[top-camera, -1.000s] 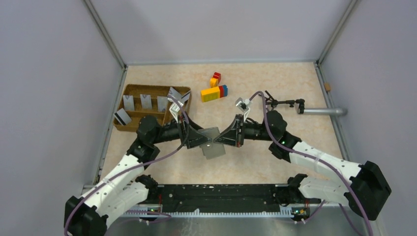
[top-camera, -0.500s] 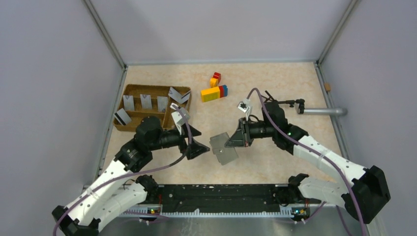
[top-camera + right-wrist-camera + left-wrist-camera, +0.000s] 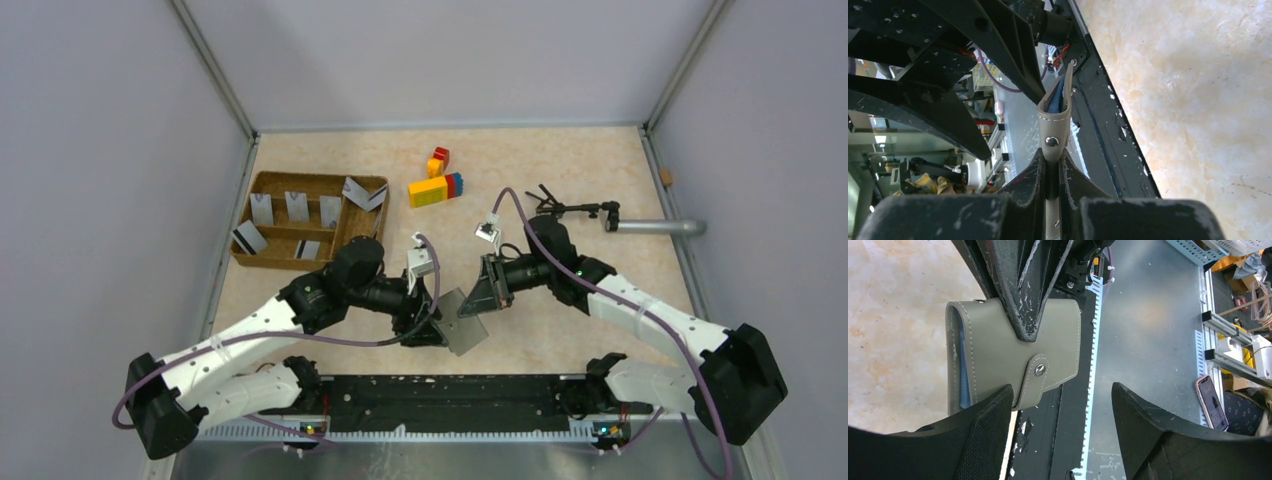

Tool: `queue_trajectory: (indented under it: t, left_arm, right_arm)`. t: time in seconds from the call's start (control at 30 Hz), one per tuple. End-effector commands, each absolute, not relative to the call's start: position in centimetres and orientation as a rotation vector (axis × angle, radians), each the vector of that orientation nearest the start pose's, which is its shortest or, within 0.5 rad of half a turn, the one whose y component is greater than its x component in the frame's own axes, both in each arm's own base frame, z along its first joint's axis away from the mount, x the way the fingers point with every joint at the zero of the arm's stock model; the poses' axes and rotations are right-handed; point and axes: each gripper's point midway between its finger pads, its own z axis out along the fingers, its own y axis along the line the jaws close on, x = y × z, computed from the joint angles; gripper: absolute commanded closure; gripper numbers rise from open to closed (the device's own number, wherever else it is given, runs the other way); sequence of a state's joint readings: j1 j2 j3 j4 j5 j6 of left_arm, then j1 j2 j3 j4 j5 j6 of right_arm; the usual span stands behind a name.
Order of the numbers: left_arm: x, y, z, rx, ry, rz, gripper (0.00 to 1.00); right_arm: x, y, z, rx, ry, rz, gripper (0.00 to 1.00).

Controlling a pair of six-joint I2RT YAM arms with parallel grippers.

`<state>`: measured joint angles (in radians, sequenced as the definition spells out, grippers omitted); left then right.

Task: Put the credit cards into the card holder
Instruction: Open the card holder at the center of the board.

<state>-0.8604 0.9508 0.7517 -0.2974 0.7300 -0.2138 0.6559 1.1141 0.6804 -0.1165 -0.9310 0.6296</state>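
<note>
Nearest the arms' bases, just beyond the black toothed rail [image 3: 450, 395] at the table's front edge, the one flat grey stitched fold-over card holder [image 3: 983, 350] hangs pinched in the right gripper [image 3: 1052, 157]. Its two black fingers are pressed together on the wallet's edge beside the metal snap. The single strap tab lies fastened across the front, and a strip of blue lining shows at the open side. The left gripper [image 3: 1060, 395] sits just beside the wallet from the other side, its two fingers spread wide. One finger overlaps the wallet's lower corner in the wrist view, but whether it touches cannot be told. Farther back on the beige marbled tabletop [image 3: 560, 170], to the left, stands one brown wooden compartment tray [image 3: 300, 176] holding the thin silver-grey credit cards [image 3: 296, 206]. There are seven as far as can be made out: three upright in the back row, two in the front sections, and two leaning together at the right end. To the right lies one grey metal rod [image 3: 655, 227]. Farthest back are two clusters of toy bricks, a yellow, blue and red one [image 3: 430, 190] and a smaller red and yellow one [image 3: 438, 158].
</note>
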Motion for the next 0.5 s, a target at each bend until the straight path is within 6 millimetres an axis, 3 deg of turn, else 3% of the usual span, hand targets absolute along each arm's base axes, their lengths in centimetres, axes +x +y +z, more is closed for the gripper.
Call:
queue_trajectory:
  t: [0.0,0.47]
  left_arm:
    - [8.5,-29.4,22.6,1.189,1.827,-1.391,0.27]
    - [6.4,-30.5,21.4,1.277,1.859,-1.482,0.38]
  right_arm:
    - [10.8,29.1,21.3,-0.778,2.158,1.811,1.0]
    - [10.5,29.4,22.3,-0.816,2.093,1.87,1.0]
